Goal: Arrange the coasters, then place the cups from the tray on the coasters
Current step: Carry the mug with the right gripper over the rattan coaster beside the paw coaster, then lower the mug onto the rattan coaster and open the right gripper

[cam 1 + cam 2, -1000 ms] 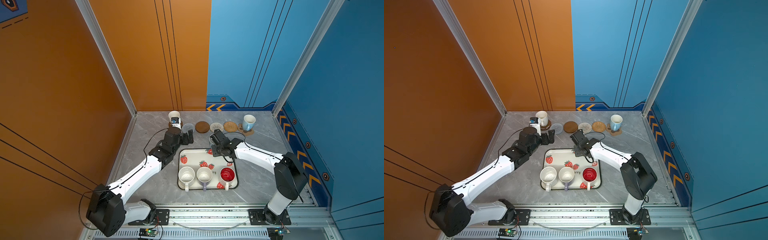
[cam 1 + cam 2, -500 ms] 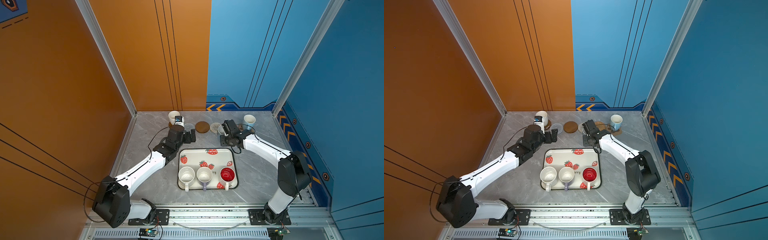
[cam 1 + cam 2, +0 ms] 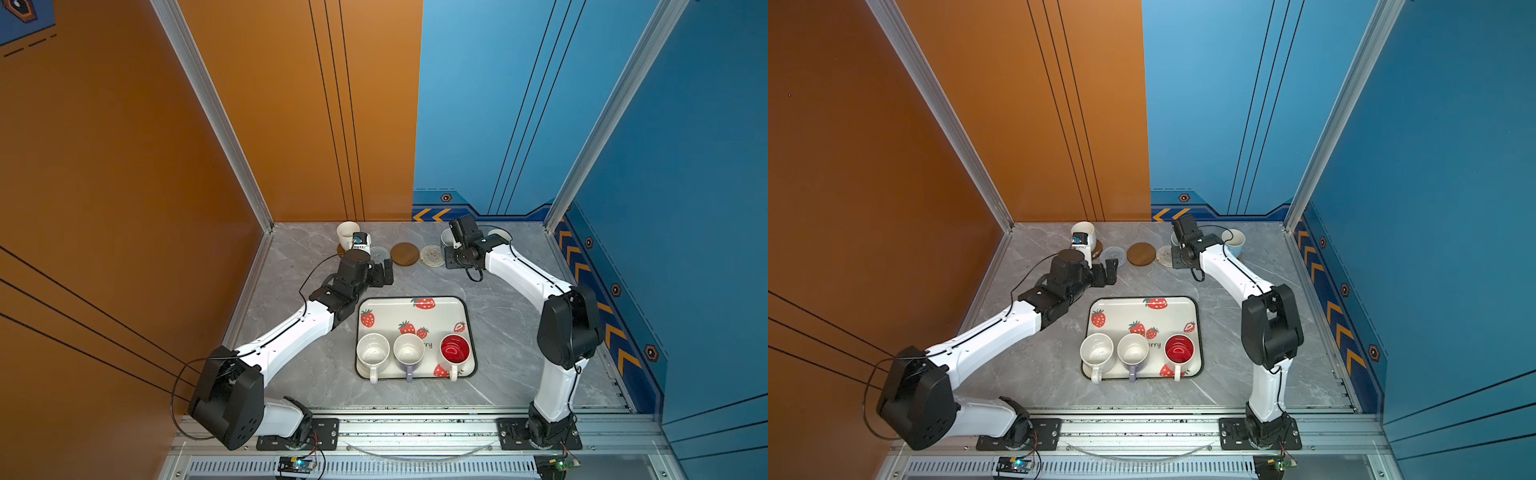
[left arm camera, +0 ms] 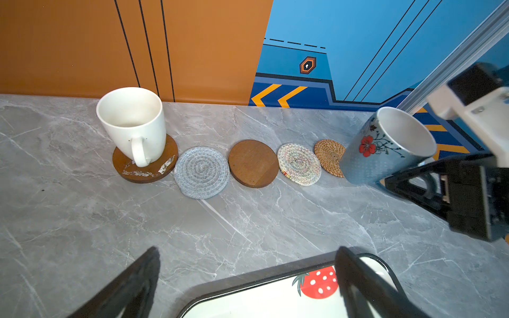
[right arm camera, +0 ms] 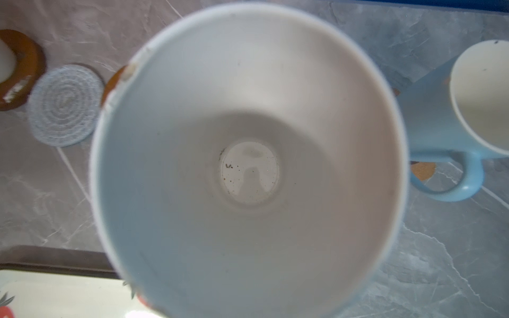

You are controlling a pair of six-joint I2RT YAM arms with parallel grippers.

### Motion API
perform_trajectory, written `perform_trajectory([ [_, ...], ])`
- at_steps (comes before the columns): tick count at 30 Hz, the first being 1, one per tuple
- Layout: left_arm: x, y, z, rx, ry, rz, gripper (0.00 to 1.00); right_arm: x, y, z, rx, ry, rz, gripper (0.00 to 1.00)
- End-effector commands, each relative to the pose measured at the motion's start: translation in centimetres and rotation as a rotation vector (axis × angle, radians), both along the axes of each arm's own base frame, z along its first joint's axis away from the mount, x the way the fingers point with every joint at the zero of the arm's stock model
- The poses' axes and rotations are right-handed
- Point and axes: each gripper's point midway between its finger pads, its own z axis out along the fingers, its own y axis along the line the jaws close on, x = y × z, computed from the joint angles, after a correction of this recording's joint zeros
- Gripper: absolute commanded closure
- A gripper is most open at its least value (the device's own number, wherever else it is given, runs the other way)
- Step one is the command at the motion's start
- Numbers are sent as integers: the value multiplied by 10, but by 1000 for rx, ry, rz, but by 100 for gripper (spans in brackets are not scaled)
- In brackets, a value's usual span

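Note:
My right gripper (image 3: 451, 251) is shut on a light blue flowered cup (image 4: 385, 148), held tilted above the tan rattan coaster (image 4: 329, 157); its inside fills the right wrist view and hides the jaws. Along the back lie a brown disc (image 4: 144, 168) bearing a plain white cup (image 4: 135, 124), a grey spiral (image 4: 202, 172), a bare brown disc (image 4: 253, 163) and a cream spiral (image 4: 298, 163). Another light blue cup (image 5: 440, 118) stands on a tan coaster (image 5: 422, 170). My left gripper (image 4: 248, 256) is open and empty over the tray's (image 3: 415, 307) far edge.
In the tray's near row stand a speckled white cup (image 3: 372, 352), a lavender cup (image 3: 408, 350) and a cup with a red inside (image 3: 455, 350), handles toward the front. Orange and blue walls close the back and sides just behind the coasters.
My right arm has carried the flowered blue cup from the tray's far edge back to the coaster row. My left gripper has stayed open and moved slightly to the right.

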Motion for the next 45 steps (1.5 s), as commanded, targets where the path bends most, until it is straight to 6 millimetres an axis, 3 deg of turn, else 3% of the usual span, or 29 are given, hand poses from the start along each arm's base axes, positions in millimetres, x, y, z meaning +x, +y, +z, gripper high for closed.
perform_trajectory([
  [1,5,-1,12,-10,-37,-14,0,22,-14,20,-20,-47,-27,100],
  [8,4,3,11,-15,-40,-8,0,55,-25,19,14,-65,-66,100],
  [10,3,3,12,-19,-40,-9,0,64,-27,6,22,-45,-80,100],
  [18,4,6,10,-19,-42,-3,0,83,-38,-12,17,-44,-117,100],
  [45,8,2,5,-22,-30,-12,0,96,-47,-32,44,-45,-151,100],
])
